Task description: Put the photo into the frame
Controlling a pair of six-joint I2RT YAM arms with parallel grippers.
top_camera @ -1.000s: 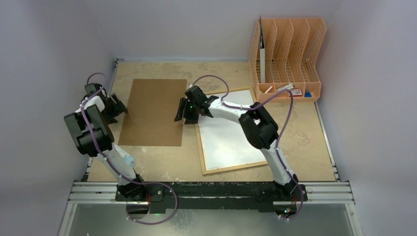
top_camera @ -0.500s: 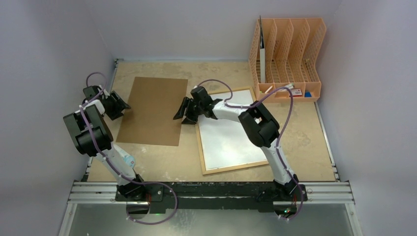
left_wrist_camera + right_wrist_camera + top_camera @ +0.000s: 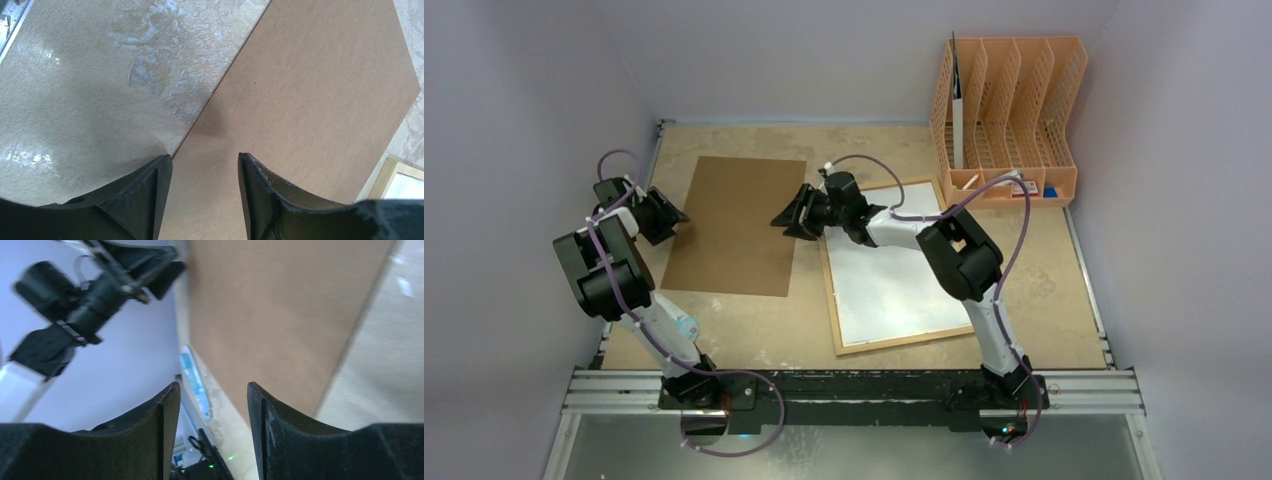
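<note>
1. Frame: lay flat on the counter, right of centre in the top view, white mat facing up, light-wood border showing on every side except under the right arm.
2. Fibreboard backing panel: lay flat left of centre, apart from the frame, brown face up.
3. Left claw: sat at the panel's left edge. In the left wrist view its jaws stood partly apart. The panel edge ran under the gap, up to the tip of the left-hand finger. Nothing was gripped.
4. Right claw: sat at the panel's right edge, just left of the frame's upper left corner. In the right wrist view its jaws stood partly apart with nothing between them, pointing across the panel toward the left arm.
5. Orange file organiser: stood at the upper right, against the back wall.
</note>
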